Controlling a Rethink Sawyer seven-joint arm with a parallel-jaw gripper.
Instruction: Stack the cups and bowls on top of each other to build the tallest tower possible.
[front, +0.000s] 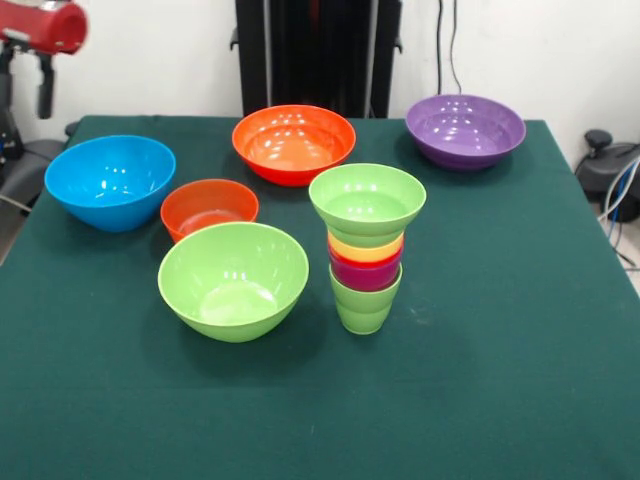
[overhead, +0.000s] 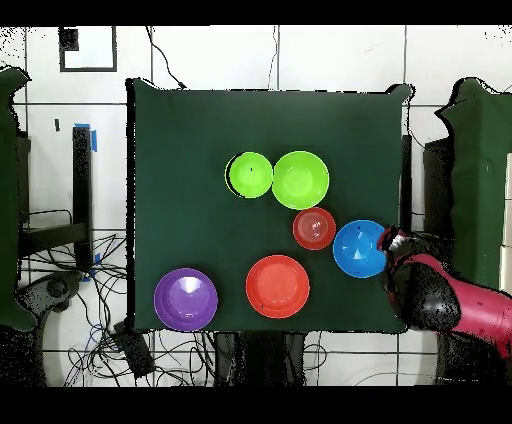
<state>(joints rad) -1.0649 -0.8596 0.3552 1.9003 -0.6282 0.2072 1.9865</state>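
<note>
The tower (front: 366, 270) stands mid-table: a light green cup at the bottom, red-purple and yellow cups nested above, and a small light green bowl (front: 367, 203) on top. In the overhead view the tower (overhead: 249, 174) shows as one green circle. Separate on the table are the large light green bowl (front: 233, 280), small orange-red bowl (front: 209, 208), blue bowl (front: 110, 182), orange bowl (front: 293, 143) and purple bowl (front: 465, 130). The gripper (overhead: 388, 240) is off the table's edge beside the blue bowl (overhead: 360, 248), with the red arm (overhead: 450, 305) behind it. It is open and empty.
The green table (front: 500, 380) has open cloth in front of the tower and to its right. The black pedestal (front: 318, 50) stands behind the orange bowl. A red arm segment (front: 45, 25) shows at the top left corner. Cables lie off the table's right side.
</note>
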